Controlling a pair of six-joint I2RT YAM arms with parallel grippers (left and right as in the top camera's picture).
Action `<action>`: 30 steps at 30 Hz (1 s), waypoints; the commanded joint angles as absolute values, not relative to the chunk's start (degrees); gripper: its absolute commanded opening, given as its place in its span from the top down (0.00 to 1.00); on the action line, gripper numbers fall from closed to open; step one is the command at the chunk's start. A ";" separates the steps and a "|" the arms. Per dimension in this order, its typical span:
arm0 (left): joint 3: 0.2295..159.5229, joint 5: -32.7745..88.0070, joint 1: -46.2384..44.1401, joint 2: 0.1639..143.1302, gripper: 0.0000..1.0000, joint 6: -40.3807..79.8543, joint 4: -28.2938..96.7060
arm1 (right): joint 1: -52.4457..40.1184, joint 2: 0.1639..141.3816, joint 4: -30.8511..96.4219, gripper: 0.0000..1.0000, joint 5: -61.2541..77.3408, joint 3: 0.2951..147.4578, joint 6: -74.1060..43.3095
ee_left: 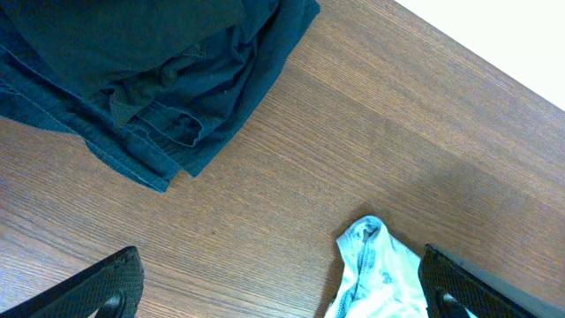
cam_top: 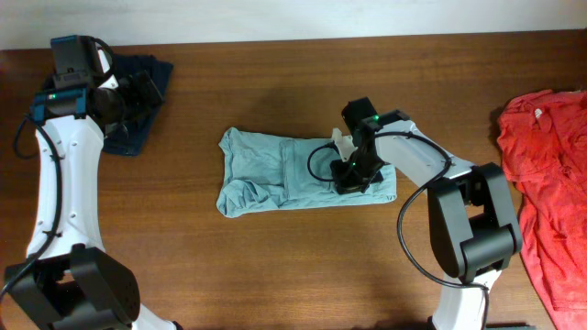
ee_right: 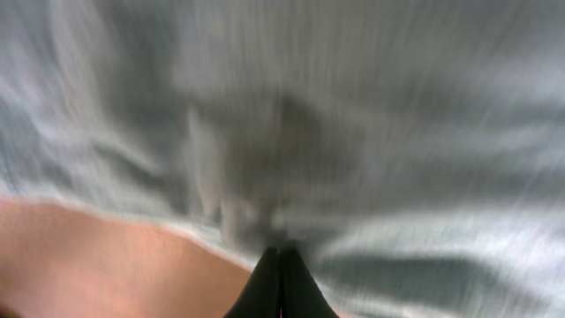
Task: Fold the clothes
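Fingers (ee_right: 269,287) of right gripper (ee_right: 281,265) pressed flat together, tips down at the pale grey-teal T-shirt (ee_right: 353,106). Wrist view is blurred, so can't tell if cloth is caught between them. Overhead puts that gripper on the right end of the T-shirt, which lies rumpled and partly folded mid-table (cam_top: 275,266), long side running left-right. Red shirt (cam_top: 550,183) is spread at the right edge, well apart. Left gripper (ee_left: 281,265) is spread wide, holding nothing, over bare wood between a T-shirt corner and the dark navy garment (ee_left: 132,71) bunched at the far left.
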State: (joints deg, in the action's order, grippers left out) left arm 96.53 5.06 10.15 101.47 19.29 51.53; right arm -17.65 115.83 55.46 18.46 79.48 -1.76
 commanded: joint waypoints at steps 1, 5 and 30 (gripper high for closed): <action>96.47 4.64 10.28 101.60 0.01 19.22 51.48 | -16.21 112.38 58.98 0.96 19.00 83.59 -0.25; 96.47 4.64 10.28 101.60 0.01 19.25 51.46 | -12.01 107.50 63.75 0.96 18.76 88.12 0.43; 96.47 4.64 10.28 101.60 0.01 19.22 51.53 | 4.32 106.45 37.87 0.37 20.75 64.64 6.17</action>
